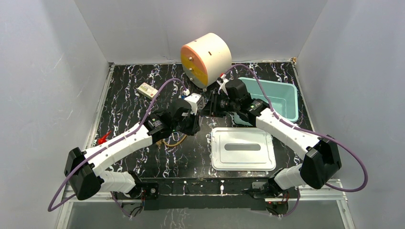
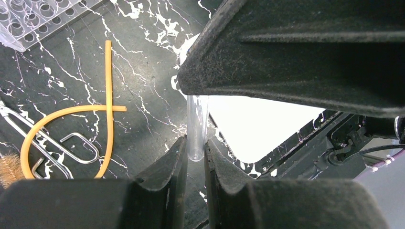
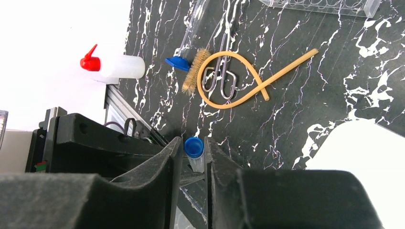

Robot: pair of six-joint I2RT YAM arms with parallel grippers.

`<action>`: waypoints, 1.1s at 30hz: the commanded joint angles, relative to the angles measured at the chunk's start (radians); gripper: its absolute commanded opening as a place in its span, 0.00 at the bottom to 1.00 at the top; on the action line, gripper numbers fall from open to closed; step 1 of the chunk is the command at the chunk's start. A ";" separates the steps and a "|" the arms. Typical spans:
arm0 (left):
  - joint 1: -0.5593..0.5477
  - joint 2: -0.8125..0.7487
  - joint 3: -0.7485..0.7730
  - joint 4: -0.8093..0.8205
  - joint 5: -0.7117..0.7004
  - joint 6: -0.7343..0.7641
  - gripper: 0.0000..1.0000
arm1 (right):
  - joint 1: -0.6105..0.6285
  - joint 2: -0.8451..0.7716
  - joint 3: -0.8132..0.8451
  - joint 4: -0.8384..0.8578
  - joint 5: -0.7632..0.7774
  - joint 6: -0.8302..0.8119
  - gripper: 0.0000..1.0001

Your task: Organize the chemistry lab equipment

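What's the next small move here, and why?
Probably shut the right claw, then open the left. Both claws seem to be at one clear tube: the right claw still part open around its blue cap, the left shut on the bare lower end. That way the right claw can take over the tube.

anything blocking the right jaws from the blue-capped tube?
Nothing visible. The blue-capped tube sits between the jaws of the right gripper at its cap end. The left gripper holds its clear bottom end.

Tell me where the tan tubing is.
The tan tubing lies left of centre, under the left arm in the top view, looped around the wire tongs' handles, brush beside it.
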 commanded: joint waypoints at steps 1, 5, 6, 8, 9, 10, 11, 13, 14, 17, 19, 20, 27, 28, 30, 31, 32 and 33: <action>0.000 -0.010 0.018 -0.021 -0.007 0.014 0.09 | -0.008 -0.025 0.045 0.006 -0.019 -0.016 0.29; 0.000 -0.016 0.018 -0.015 -0.002 0.013 0.10 | -0.008 -0.007 0.048 -0.002 -0.018 -0.024 0.33; 0.000 -0.017 0.018 -0.015 -0.002 0.014 0.09 | -0.009 -0.004 0.048 -0.003 -0.018 -0.025 0.34; 0.000 -0.018 0.018 -0.015 -0.003 0.014 0.10 | -0.009 0.000 0.050 -0.003 -0.020 -0.027 0.35; -0.001 -0.018 0.019 -0.015 -0.006 0.014 0.10 | -0.008 0.001 0.050 -0.005 -0.020 -0.028 0.35; 0.000 -0.018 0.020 -0.015 -0.009 0.014 0.10 | -0.008 0.002 0.051 -0.007 -0.024 -0.029 0.34; 0.000 -0.017 0.020 -0.016 -0.014 0.013 0.10 | -0.008 0.003 0.052 -0.007 -0.027 -0.030 0.33; 0.000 -0.015 0.023 -0.018 -0.023 0.014 0.10 | -0.008 0.003 0.054 -0.008 -0.034 -0.030 0.32; 0.000 -0.015 0.022 -0.019 -0.025 0.014 0.10 | -0.009 0.005 0.054 -0.008 -0.039 -0.030 0.30; 0.000 -0.015 0.025 -0.019 -0.032 0.015 0.10 | -0.010 0.008 0.057 -0.008 -0.046 -0.033 0.25; 0.000 -0.014 0.025 -0.019 -0.036 0.016 0.13 | -0.010 0.009 0.061 -0.012 -0.046 -0.040 0.21; 0.000 -0.014 0.026 -0.022 -0.042 0.015 0.18 | -0.011 0.008 0.063 -0.012 -0.043 -0.047 0.20; 0.026 -0.058 0.020 -0.046 -0.171 -0.043 0.75 | -0.021 -0.028 0.087 -0.002 0.039 -0.168 0.20; 0.044 -0.069 0.017 -0.047 -0.165 -0.054 0.76 | -0.026 -0.026 0.099 -0.009 0.054 -0.202 0.21; 0.091 -0.090 0.013 -0.054 -0.142 -0.080 0.78 | -0.031 -0.021 0.122 -0.012 0.090 -0.259 0.21; 0.118 -0.103 0.012 -0.061 -0.131 -0.096 0.78 | -0.033 -0.015 0.134 -0.012 0.107 -0.285 0.21; 0.144 -0.117 0.009 -0.065 -0.121 -0.112 0.79 | -0.035 -0.009 0.147 -0.010 0.125 -0.312 0.21; 0.172 -0.131 0.005 -0.068 -0.109 -0.128 0.81 | -0.035 -0.003 0.157 -0.002 0.149 -0.338 0.21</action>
